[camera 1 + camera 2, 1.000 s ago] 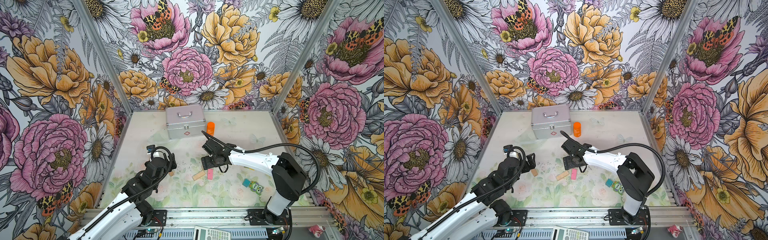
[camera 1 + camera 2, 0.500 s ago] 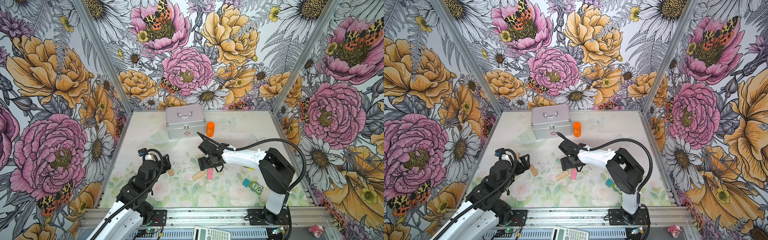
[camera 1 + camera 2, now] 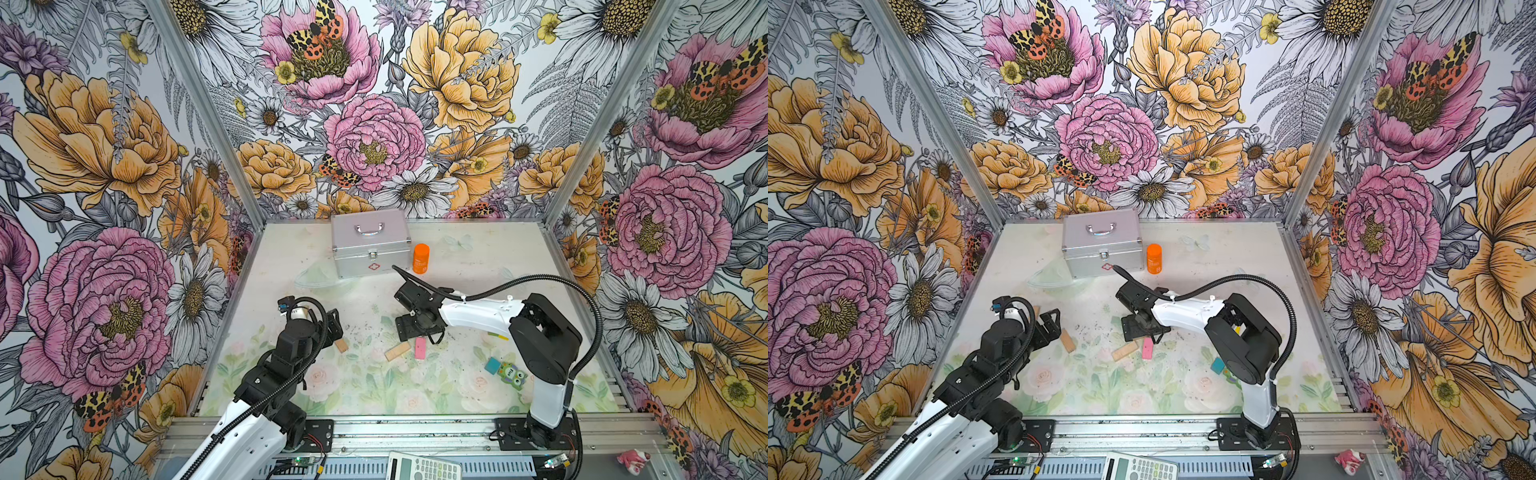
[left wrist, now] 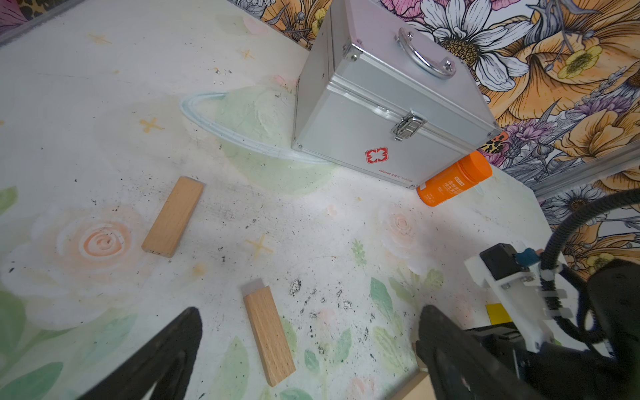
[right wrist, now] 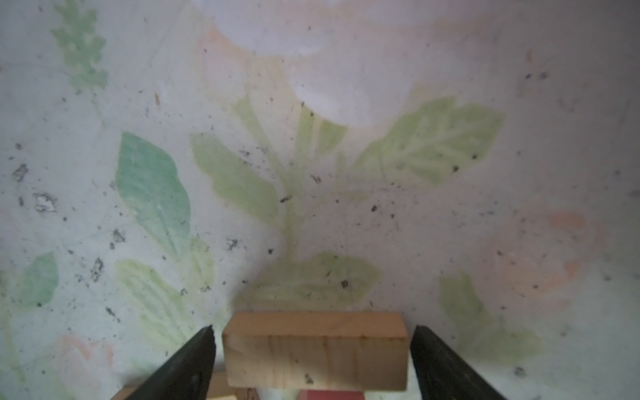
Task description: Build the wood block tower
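My right gripper is open low over the mat, and a tan plank sits between its fingers with a gap on each side. Pink and tan pieces show just under that plank. In both top views the right gripper hides it; a tan plank and a pink plank stick out beside it. My left gripper is open and empty above another tan plank, with one more tan plank farther off. A teal cube and the green owl piece lie by the right arm.
A silver case and an orange bottle stand at the back of the mat. A yellow piece lies under the right arm. A calculator rests on the front rail. Flowered walls close in three sides.
The left arm has drawn back a little toward the left. The right arm's elbow has swung left and its gripper has come down slightly. The loose blocks have not moved.
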Tool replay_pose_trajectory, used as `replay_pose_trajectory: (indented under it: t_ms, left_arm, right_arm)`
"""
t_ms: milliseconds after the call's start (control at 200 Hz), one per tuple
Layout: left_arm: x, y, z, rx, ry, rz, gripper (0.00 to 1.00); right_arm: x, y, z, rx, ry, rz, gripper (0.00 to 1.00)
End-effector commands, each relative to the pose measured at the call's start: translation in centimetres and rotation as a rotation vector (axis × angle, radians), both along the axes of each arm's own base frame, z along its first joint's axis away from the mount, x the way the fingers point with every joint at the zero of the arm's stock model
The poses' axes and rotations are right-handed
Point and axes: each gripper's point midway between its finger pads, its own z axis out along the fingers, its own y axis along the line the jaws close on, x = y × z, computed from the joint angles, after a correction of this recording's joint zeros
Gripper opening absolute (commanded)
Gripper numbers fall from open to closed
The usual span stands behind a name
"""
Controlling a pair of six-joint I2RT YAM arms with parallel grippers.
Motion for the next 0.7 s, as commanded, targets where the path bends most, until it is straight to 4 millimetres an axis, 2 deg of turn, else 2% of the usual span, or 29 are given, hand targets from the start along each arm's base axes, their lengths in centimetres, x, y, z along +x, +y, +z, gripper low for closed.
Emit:
replay_pose_trajectory:
  t_ms: [0,495,695]
  left_arm:
    - [0.10,-0.17,0.75,-0.005,-0.015,-0.014,0.99]
    - [0.11,-0.22,1.35,-0.009,-0.031,-0.021,0.99]
    - [0.10,-0.29,1.43,-0.012,-0.032,-0.024,0.99]
  right_arm:
    - [0.74,-0.24,0.46,-0.016,-0.025,-0.024,0.91]
    - [0.25,-0.65,0.31,-0.053,-0.017,-0.006,0.88]
    - [0.47,-0.47,0.15,-0.073,-0.017,0.008,0.82]
